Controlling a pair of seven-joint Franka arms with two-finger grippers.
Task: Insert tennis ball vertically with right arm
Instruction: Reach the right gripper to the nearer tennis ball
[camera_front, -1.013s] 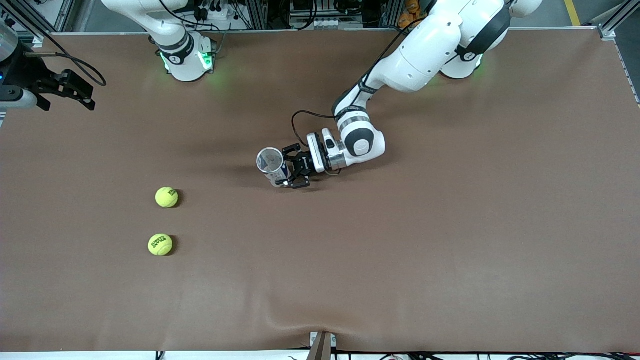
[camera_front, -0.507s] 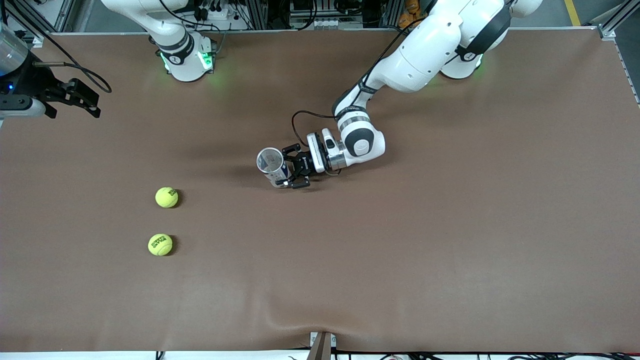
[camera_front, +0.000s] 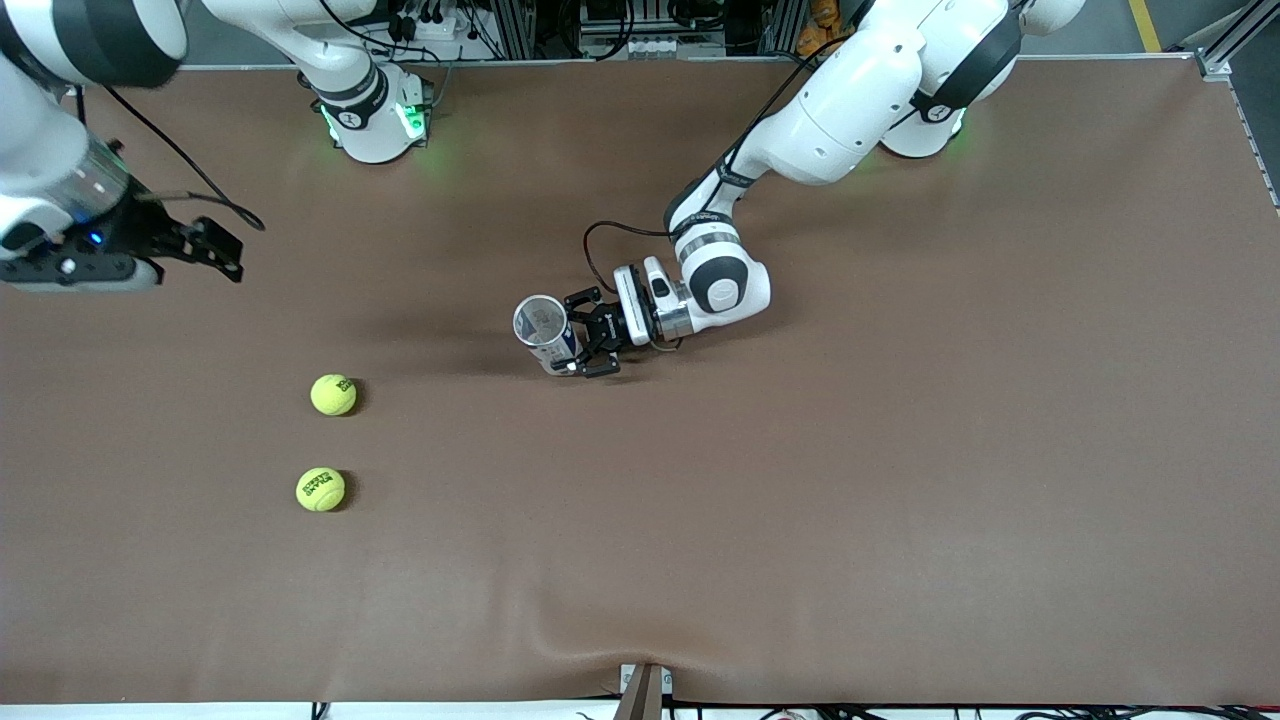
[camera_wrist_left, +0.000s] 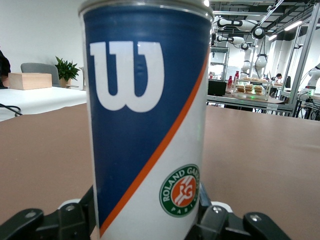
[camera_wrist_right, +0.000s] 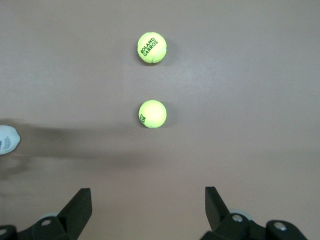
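— Brown cloth covers the whole desk (camera_front: 900, 500). See the two yellow balls?

— Yes. One tennis ball (camera_front: 333, 394) sits toward the right arm's end of the desk. The second tennis ball (camera_front: 321, 489) sits near it, closer to the front camera. They do not touch.

— Where is the right pincer (camera_front: 200, 245)?

— It is up in the air, over the brown cloth at the right arm's end. Its two fingers (camera_wrist_right: 77, 207) are wide apart and hold nothing. From its wrist camera I see both balls lying on the desk below.

— And the left pincer (camera_front: 585, 345)?

— It is low in the middle of the desk. It is clamped on the ball can (camera_front: 543, 330), one finger on each side. The can stands upright with its round mouth open at the top. It is blue and white with an orange stripe.
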